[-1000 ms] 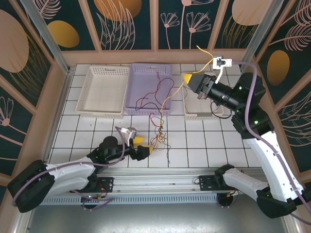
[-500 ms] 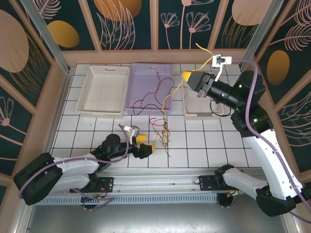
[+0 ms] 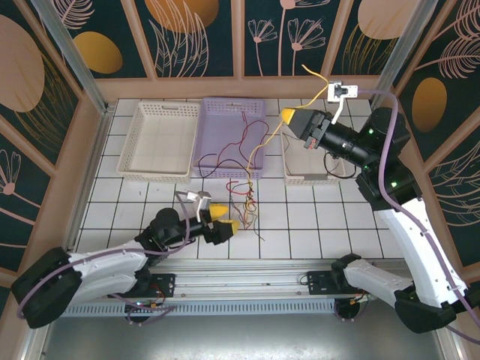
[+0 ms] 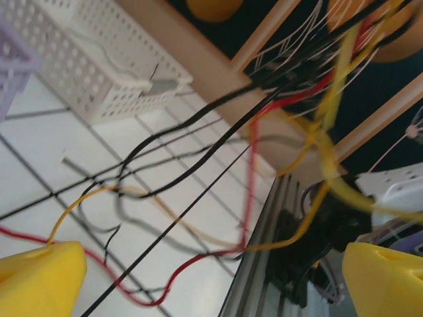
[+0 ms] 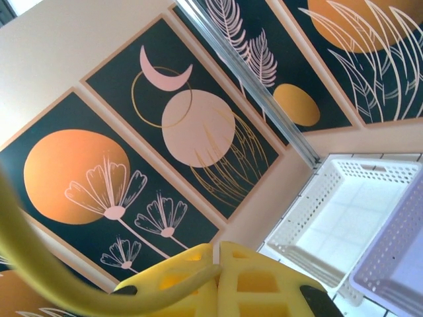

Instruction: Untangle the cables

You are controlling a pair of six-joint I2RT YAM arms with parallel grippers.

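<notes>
The cables [image 3: 244, 196], thin red, yellow and black wires, hang in a tangle over the tiles in front of the purple basket [image 3: 229, 112]. A yellow cable [image 3: 268, 139] rises from the tangle to my right gripper [image 3: 289, 116], which is shut on it high above the table. In the right wrist view the yellow pads [image 5: 264, 281] pinch that yellow cable [image 5: 39, 267]. My left gripper [image 3: 223, 217] stands open just left of the tangle. In the left wrist view, red [image 4: 252, 165], black [image 4: 178, 132] and yellow [image 4: 334, 79] strands cross ahead of its open fingers [image 4: 39, 277].
A white basket [image 3: 161, 112] stands at the back left beside the purple one. Another white basket [image 3: 307, 178] lies under my right arm. The metal rail [image 3: 247, 281] runs along the near edge. Panelled walls close in the tiled floor.
The tangle has been drawn up and away from the front edge, hanging more compactly. My left gripper has shifted slightly up toward it. The right gripper has stayed shut on the yellow cable.
</notes>
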